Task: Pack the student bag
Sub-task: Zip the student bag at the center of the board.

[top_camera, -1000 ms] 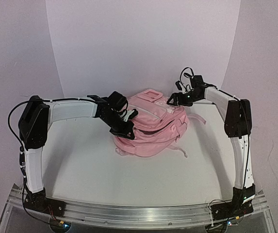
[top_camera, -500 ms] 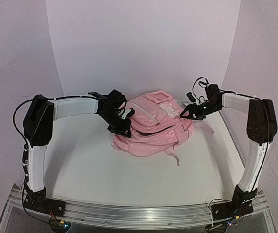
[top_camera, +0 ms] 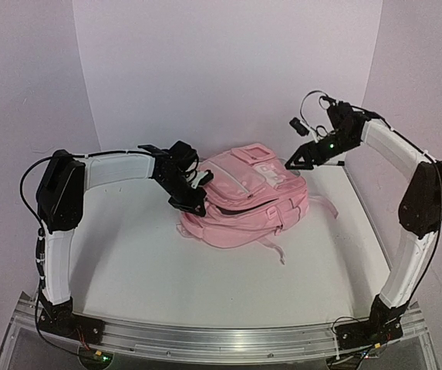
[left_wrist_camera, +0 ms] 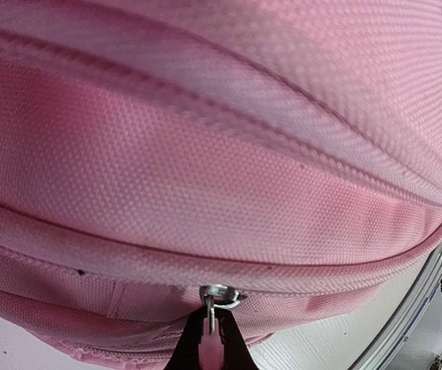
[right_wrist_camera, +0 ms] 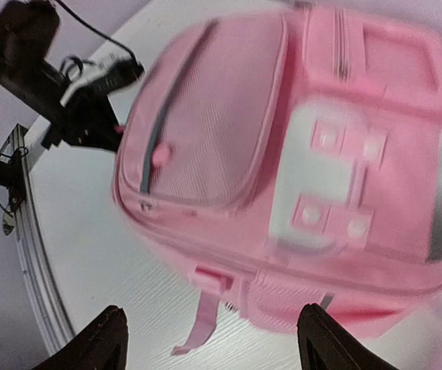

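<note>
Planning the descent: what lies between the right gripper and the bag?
Nothing; in the right wrist view the bag shows unobstructed beyond the open right gripper.

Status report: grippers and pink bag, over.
Left gripper shut on zip pull. Right gripper open, empty, above bag. Bag flat, zip partly open. Nothing in the way.

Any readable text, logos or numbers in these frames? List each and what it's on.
No readable text in any view.
front patch of the bag: white with raised pink squares, blurred in the right wrist view and too small from the top; cannot tell whether they are letters.
zip pull: no marking shows.
</note>
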Robot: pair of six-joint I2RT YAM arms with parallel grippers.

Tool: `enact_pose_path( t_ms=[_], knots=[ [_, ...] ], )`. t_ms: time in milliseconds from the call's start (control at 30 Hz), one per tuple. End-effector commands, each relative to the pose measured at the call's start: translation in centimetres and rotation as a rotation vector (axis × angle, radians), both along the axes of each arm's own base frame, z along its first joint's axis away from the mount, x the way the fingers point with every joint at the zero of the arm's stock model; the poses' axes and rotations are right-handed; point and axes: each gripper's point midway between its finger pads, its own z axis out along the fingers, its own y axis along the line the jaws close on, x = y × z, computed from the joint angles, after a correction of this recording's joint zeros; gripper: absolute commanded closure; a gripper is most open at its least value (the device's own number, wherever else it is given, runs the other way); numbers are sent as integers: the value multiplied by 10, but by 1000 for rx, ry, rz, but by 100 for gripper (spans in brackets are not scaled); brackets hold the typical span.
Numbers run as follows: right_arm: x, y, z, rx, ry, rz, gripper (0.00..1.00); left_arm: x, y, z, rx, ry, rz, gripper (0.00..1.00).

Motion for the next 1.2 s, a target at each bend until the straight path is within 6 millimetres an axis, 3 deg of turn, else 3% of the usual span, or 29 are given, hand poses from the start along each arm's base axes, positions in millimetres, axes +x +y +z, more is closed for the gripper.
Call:
enact_pose_path(
  t_ms=[0,133,267,367,533,767,933,1033,1167],
  knots=[
    [15,63,-8,4,-33,99,21,16,4,11,-3,-55,22,100],
    [24,108,-25,33,-13,111,22,16,4,18,-18,-62,27,100],
    [16,142,-62,13,25,82,25,13,2,28,-48,-67,34,100],
    [31,143,-96,-29,60,-21,32,1,-1,38,-62,-79,4,100],
    [45,134,-140,-108,121,-124,39,-37,-16,50,-44,-72,-115,100],
    [53,130,-165,-119,189,-237,44,-76,-56,41,-34,-29,-199,100],
    [54,133,-163,-85,227,-270,46,-78,-86,29,-64,-2,-180,100],
    [62,126,-130,-7,216,-259,37,-66,-77,15,-77,24,-72,100],
    [90,84,-59,162,189,-268,14,-55,-55,3,-86,52,17,100]
  ],
)
